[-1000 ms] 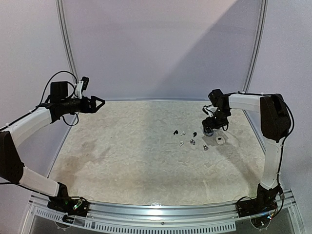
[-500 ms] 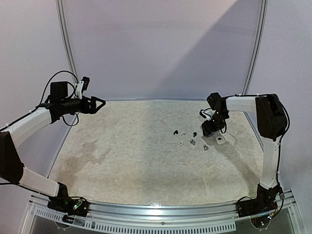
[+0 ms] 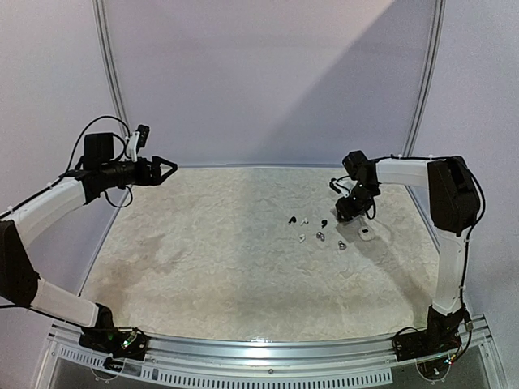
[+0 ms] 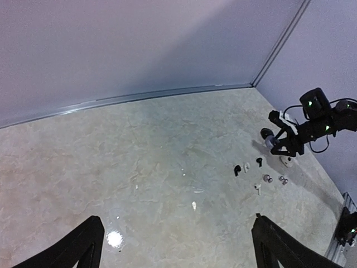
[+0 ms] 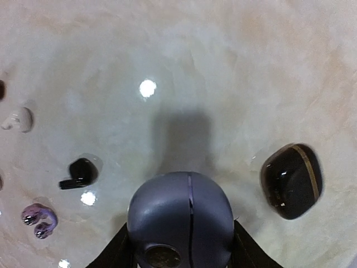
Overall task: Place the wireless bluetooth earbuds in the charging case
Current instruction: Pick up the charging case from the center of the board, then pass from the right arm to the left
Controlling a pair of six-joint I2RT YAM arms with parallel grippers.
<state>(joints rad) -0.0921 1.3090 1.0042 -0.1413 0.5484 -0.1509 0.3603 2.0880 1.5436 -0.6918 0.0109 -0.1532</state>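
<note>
Earbuds (image 3: 320, 236): about six tiny loose pieces, black, white and silvery. Scattered in a small cluster on the right half of the pale surface (image 3: 227, 259), none inside a case. Nearest in the right wrist view: a black earbud (image 5: 78, 173), a white earbud (image 5: 17, 119) and a silvery earbud (image 5: 38, 215). All three to the left of the case in hand, and apart from it.

Blue-grey case (image 5: 181, 220): pebble-shaped, a seam down its middle, apparently closed. Grasped by the right claw (image 3: 347, 212), a finger pressed against each side, just beyond the cluster.

Black case (image 5: 293, 181): gold band, lid down, resting on the surface just right of the held one. White case (image 3: 365, 233): near the cluster, beside the right claw; open or closed impossible to tell.

Left claw (image 3: 168, 168): released, fingers spread wide, holding nothing. Raised over the far left of the surface, well apart from every piece.

Progress, as a judgement: barely begun. One case in hand, no earbud seated. Probably left to do: opening the case, finding the matching pair, then lifting each small piece and setting it into its socket.
</note>
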